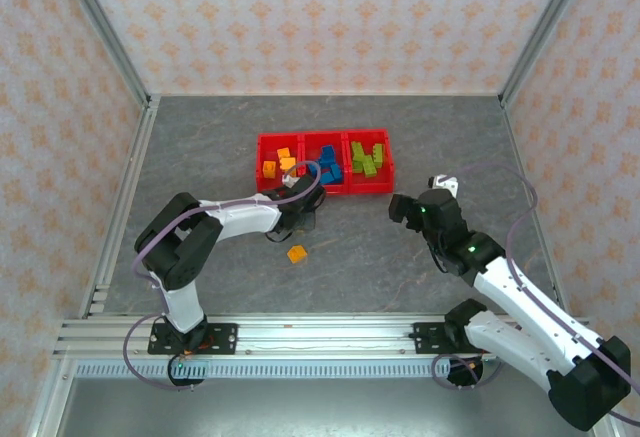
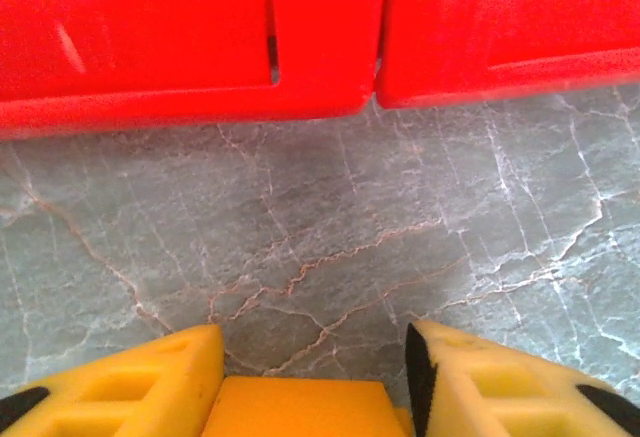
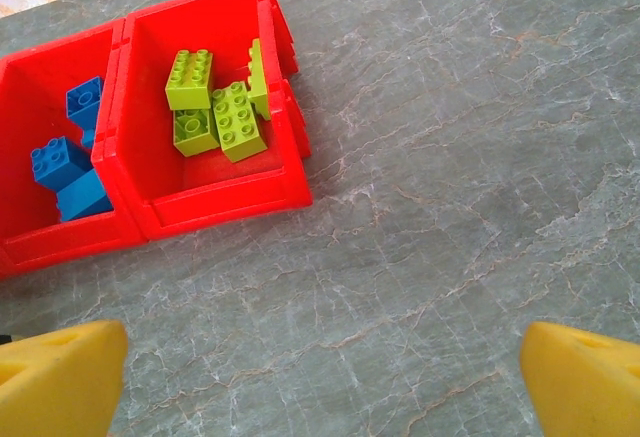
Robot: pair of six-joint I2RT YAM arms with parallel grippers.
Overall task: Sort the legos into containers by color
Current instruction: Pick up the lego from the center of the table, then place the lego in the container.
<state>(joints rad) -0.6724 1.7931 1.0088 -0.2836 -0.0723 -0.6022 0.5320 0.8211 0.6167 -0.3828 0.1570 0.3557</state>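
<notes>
Left gripper clamps an orange brick; carried low, it could strike the containers just ahead and slip

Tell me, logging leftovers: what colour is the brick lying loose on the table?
Orange brick, clearest in top external view.

Grey marble-patterned tabletop, veined with pale cracks, under even, soft light. Closed in on three sides by walls papered in cream with a faint orange diamond motif. Aluminium posts at the corners; ribbed metal rail along the near edge.
</notes>
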